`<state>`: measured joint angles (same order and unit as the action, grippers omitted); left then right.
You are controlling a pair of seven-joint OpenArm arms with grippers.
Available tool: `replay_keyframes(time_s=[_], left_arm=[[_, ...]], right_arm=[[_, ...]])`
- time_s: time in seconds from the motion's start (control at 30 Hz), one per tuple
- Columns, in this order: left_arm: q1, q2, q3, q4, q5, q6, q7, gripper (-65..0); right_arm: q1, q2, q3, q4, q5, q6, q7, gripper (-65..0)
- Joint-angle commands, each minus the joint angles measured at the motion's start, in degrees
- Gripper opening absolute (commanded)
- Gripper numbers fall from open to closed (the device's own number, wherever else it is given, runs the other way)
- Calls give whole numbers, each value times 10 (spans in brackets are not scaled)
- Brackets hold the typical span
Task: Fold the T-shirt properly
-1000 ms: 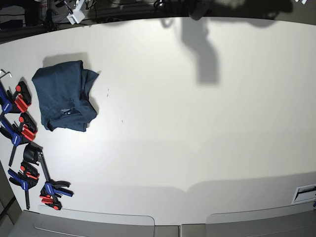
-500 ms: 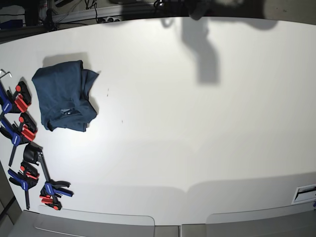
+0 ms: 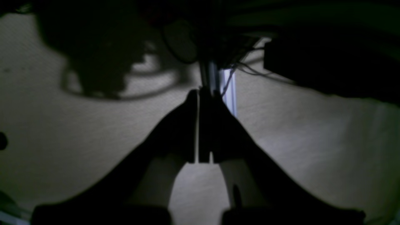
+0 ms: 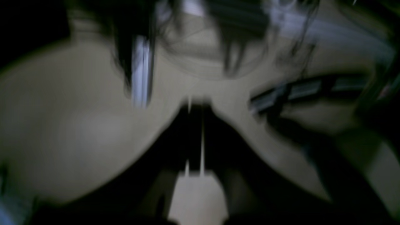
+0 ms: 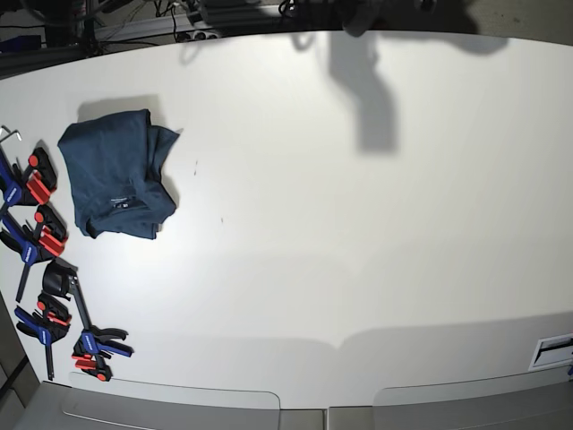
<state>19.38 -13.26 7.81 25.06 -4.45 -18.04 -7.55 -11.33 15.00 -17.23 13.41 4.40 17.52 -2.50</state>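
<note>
The dark navy T-shirt [image 5: 116, 175] lies folded into a compact, slightly wrinkled bundle at the far left of the white table [image 5: 358, 224]. A small label shows near its front edge. Only the tips of my arms show at the top edge of the base view; their shadows fall on the table's far edge. In the left wrist view my left gripper [image 3: 199, 93] is shut and empty, hanging over the floor beyond the table's edge. In the blurred right wrist view my right gripper [image 4: 195, 106] also looks shut and empty. The T-shirt is in neither wrist view.
Several blue and red bar clamps [image 5: 40, 233] lie along the table's left edge next to the T-shirt, with more [image 5: 89, 345] near the front left corner. A small white slotted plate [image 5: 553, 349] sits at the front right edge.
A white part of an arm at the top left of the base view has gone out of the frame. The T-shirt has not moved.
</note>
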Motion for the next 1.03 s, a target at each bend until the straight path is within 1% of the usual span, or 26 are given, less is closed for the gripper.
replay_keyframes(time_s=[0.0, 0.07, 0.13, 0.2, 0.23, 0.27, 0.33, 0.4, 0.47, 0.53, 0.63, 0.7, 0.77, 0.9, 1.0], left_arm=[[-3, 2, 0, -15, -1, -3, -2, -650], [-22, 13, 0, -41, -1, -3, -3, -650], [-38, 24, 0, -57, -1, 2, -3, -650], [-48, 34, 0, -65, -1, 38, -2, -650], [-50, 38, 0, -67, -1, 55, 0, -650], [-52, 42, 0, -67, -1, 65, 2, -650], [-52, 44, 0, -67, -1, 74, 2, -650], [-53, 43, 0, -67, -1, 74, -5, -650], [-53, 43, 0, -67, -1, 74, -9, -650], [-53, 44, 0, -67, -1, 74, -9, -650], [-53, 44, 0, -67, -2, 74, -9, -650], [-53, 46, 0, -67, -9, 74, -9, -650], [-52, 49, 0, -67, -32, 74, -9, -650], [-52, 52, 0, -67, -42, 74, -8, -650], [-53, 56, 0, -67, -42, 74, -6, -650]], right_arm=[[12, 1, 0, -11, -2, -2, 2, -650], [39, -8, 0, -32, -1, -19, 0, -650], [63, -21, 0, -48, 7, -47, -13, -650], [81, -36, 0, -58, 7, -61, -26, -650], [87, -42, 0, -60, 7, -61, -35, -650], [92, -48, 0, -60, 7, -61, -44, -650], [97, -60, 0, -59, 14, -61, -48, -650], [98, -66, 0, -59, 49, -61, -43, -650], [97, -71, 0, -59, 70, -60, -42, -650], [97, -70, 0, -59, 83, -60, -42, -650], [97, -65, 3, -59, 134, -61, -50, -650], [97, -63, 22, -59, 153, -63, -54, -650], [96, -63, 55, -59, 168, -64, -55, -650], [96, -68, 131, -59, 168, -64, -55, -650], [96, -67, 168, -59, 168, -64, -54, -650]])
